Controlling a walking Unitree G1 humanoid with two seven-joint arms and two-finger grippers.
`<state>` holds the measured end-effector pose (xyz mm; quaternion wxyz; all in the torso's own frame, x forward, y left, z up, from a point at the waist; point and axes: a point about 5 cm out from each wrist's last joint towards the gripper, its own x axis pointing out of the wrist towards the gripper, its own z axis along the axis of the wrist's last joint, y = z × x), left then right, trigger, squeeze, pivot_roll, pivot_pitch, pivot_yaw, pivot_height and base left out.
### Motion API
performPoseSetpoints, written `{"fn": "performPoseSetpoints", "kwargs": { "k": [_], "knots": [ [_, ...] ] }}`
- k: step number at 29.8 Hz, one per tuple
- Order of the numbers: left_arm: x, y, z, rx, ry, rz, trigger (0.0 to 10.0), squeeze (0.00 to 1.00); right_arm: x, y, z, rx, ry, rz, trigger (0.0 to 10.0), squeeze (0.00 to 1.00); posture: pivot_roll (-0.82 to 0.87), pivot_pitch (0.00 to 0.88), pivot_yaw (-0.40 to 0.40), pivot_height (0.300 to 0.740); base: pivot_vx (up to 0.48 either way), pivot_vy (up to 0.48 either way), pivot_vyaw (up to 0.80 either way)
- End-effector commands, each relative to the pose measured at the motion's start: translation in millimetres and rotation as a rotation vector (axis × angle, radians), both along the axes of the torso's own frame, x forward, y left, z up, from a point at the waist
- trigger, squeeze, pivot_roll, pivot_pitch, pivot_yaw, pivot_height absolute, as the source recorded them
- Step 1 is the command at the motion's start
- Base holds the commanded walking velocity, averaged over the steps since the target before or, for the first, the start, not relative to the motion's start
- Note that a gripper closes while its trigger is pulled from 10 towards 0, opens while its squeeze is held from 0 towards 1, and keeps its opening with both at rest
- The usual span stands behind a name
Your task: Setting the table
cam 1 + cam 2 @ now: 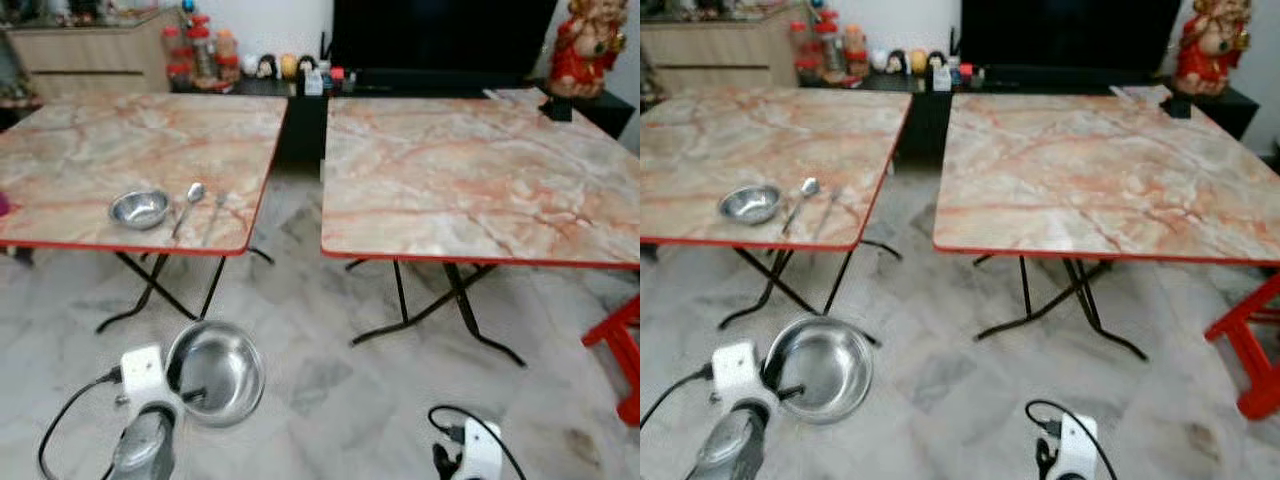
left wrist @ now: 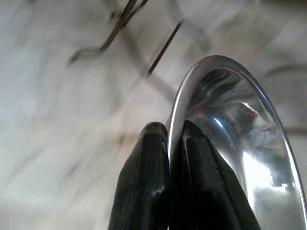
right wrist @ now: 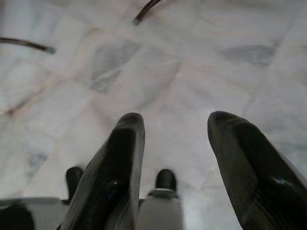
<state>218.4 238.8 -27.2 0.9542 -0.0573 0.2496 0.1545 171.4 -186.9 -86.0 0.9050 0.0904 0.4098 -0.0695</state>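
The left tool [image 2: 169, 143] is clamped on the rim of a round shiny steel bowl [image 1: 215, 372], carried well above the floor. The right tool [image 3: 177, 143] hangs spread apart. Next, likely: lift the bowl ahead onto a marble-patterned, red-edged tabletop [image 1: 480, 180].

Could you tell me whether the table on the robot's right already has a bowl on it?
No, the right table has a bare top; the small bowl and spoon sit on the left table.
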Motion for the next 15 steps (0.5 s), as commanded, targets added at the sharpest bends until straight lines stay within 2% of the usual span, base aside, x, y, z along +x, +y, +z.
{"fn": "performPoseSetpoints", "kwargs": {
  "k": [1, 2, 4, 7, 12, 15],
  "knots": [
    [-18.5, 5.5, -22, -0.005, 0.147, 0.028, 10.0, 0.0, 4.1, 2.8, 1, 0.002, -0.008, 0.01, 10.0, 0.0, 0.05, 0.0, -0.024, 0.728, 0.0, 0.0, 0.0],
    [-18.5, 5.5, -22, -0.005, 0.147, 0.028, 10.0, 0.0, 4.1, 2.8, 1, 0.002, -0.008, 0.01, 10.0, 0.0, 0.05, 0.0, -0.024, 0.728, 0.0, 0.0, 0.0],
    [-31.1, 6.8, -35, 0.038, 0.293, 0.001, 10.0, 0.0, 4.0, 3.0, 1, 0.003, -0.006, 0.013, 10.0, 0.0, 0.05, 0.0, -0.024, 0.728, 0.0, 0.0, 0.0],
    [-40.6, 6.0, -44, 0.054, 0.384, -0.021, 10.0, 0.0, 1.8, 2.2, 0, 0.001, -0.001, 0.013, 10.0, 0.0, 0.04, 0.0, -0.02, 0.728, 0.0, 0.0, 0.0],
    [-45.9, 1.9, -49, 0.05, 0.438, -0.049, 10.0, 0.0, -0.1, -1.0, 0, -0.012, -0.006, 0.012, 10.0, 0.0, 0.01, 0.0, -0.003, 0.728, 0.269, 0.0, 0.0],
    [-44.6, -2.5, -51, 0.06, 0.46, -0.076, 10.0, 0.0, -0.7, -3.8, 1, -0.019, -0.007, -0.013, 10.0, 0.0, -0.01, 0.0, 0.007, 0.728, 0.273, 0.0, 0.67]
  ]
}}
